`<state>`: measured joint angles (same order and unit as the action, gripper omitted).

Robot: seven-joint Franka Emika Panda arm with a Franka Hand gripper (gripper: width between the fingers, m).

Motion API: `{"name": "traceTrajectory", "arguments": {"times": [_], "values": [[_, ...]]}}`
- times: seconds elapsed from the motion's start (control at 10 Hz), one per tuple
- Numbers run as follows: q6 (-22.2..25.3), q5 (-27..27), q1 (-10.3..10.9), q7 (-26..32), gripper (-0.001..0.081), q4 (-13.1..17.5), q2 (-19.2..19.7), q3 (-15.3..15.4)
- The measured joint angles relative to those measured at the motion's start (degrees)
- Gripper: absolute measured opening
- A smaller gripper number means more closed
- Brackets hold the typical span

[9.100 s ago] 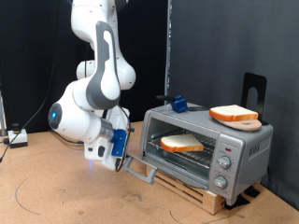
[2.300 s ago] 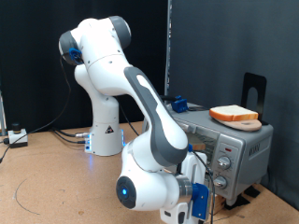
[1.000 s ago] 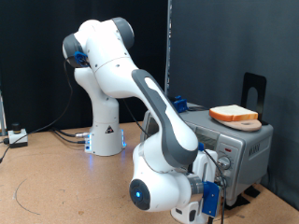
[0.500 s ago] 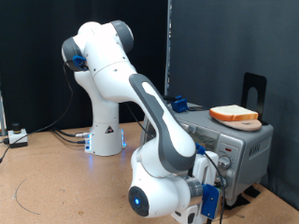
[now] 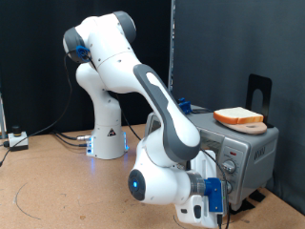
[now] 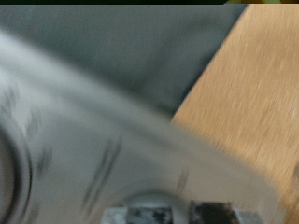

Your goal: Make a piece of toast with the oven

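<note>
The silver oven [image 5: 250, 145] stands on the exterior view's right. My arm covers most of its front, so its door and the piece of toast inside are hidden. A second bread slice [image 5: 238, 117] lies on the oven's roof. My gripper [image 5: 223, 181] is low against the oven's knob panel, with one knob [image 5: 232, 165] just above it. The wrist view is blurred. It shows the silver panel [image 6: 84, 140] very close, part of a knob [image 6: 149, 207] at the edge, and the wooden table [image 6: 257, 103] beside it.
The oven rests on a wooden pallet [image 5: 240, 203]. A black stand [image 5: 258, 92] rises behind the oven, and a blue object [image 5: 181, 105] sits at its back corner. The robot base [image 5: 107, 143] and cables [image 5: 14, 141] are towards the exterior view's left.
9.1 s ago the oven door was open with a slice on the rack. The arm has since swung across to the knob panel. In the last second its lower links rose slightly.
</note>
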<state>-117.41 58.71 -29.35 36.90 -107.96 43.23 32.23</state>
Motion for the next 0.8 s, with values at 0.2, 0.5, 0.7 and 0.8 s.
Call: {"name": "traceTrajectory", "arguments": {"times": [0.2, 0.5, 0.7, 0.8], "values": [[-2.7, 2.6, 0.0, 2.2, 0.0009, 0.6, -0.1, 1.1], [-0.5, 0.9, 0.1, -4.1, 0.0003, 1.9, -0.1, 0.7], [4.5, -3.0, 0.1, -12.0, 0.0001, 3.4, -0.1, -0.6], [6.9, -4.7, 0.1, -14.6, 0.0000, 4.1, -0.1, -1.3]]}}
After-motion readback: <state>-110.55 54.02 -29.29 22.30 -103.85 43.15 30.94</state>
